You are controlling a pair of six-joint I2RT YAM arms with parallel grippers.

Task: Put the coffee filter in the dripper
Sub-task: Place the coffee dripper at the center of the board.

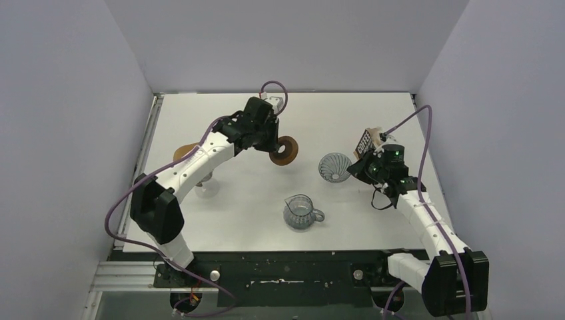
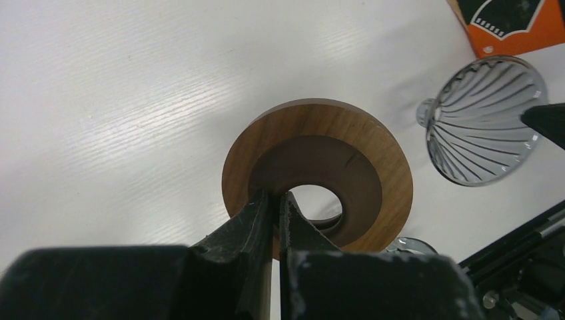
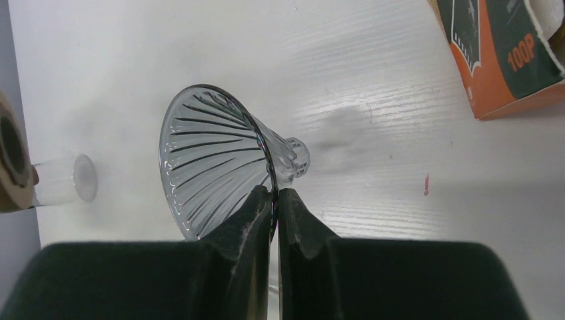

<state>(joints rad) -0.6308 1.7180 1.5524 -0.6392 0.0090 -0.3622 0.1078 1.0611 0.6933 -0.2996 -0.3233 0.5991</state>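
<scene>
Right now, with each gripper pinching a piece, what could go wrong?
1. The right gripper grips the dripper only by its thin rim, so it might swivel or slip.
2. The left gripper holds the wooden ring by one edge; it may tilt when the two meet.
3. The glass jug stands between the arms and could get knocked.

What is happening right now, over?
Left gripper shut on wooden ring. Right gripper shut on dripper rim, dripper empty. Jug stands clear.
</scene>
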